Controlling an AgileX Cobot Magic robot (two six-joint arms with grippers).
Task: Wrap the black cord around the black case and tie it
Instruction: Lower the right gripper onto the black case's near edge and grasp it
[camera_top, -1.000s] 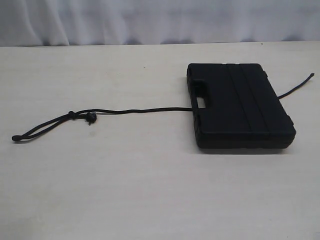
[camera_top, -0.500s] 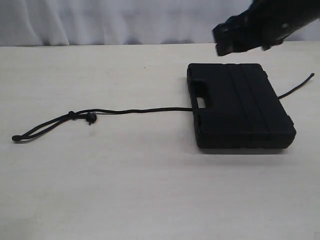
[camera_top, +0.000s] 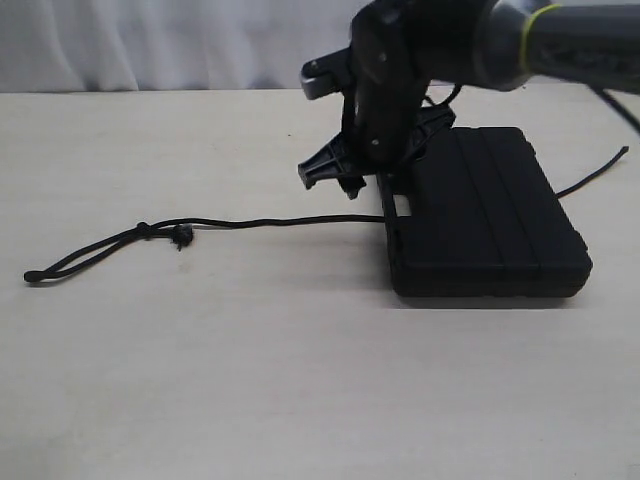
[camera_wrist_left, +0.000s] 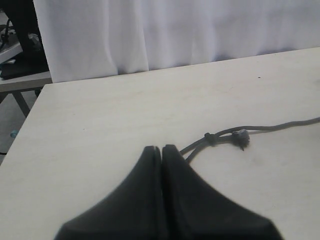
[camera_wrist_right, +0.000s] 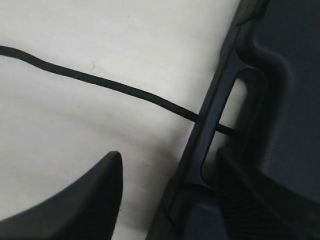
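The black case (camera_top: 500, 220) lies flat on the table, right of centre, handle facing left. The black cord (camera_top: 280, 222) runs from a knotted loop (camera_top: 144, 230) at the left, under the case handle (camera_wrist_right: 215, 125), and its far end (camera_top: 600, 170) emerges at the right. My right gripper (camera_top: 375, 160) hangs open just above the handle end, one finger (camera_wrist_right: 100, 185) over bare table beside the cord (camera_wrist_right: 125, 90), holding nothing. My left gripper (camera_wrist_left: 161, 148) is shut and empty, well above the table; it is not in the exterior view.
The pale table (camera_top: 250, 380) carries only the cord and the case. A white curtain (camera_top: 150, 40) hangs behind the far edge. The table's side edge (camera_wrist_left: 30, 110) and some gear beyond it show in the left wrist view.
My right arm has come in from the upper right and dropped to the case's handle end. The cord and the case have not moved.
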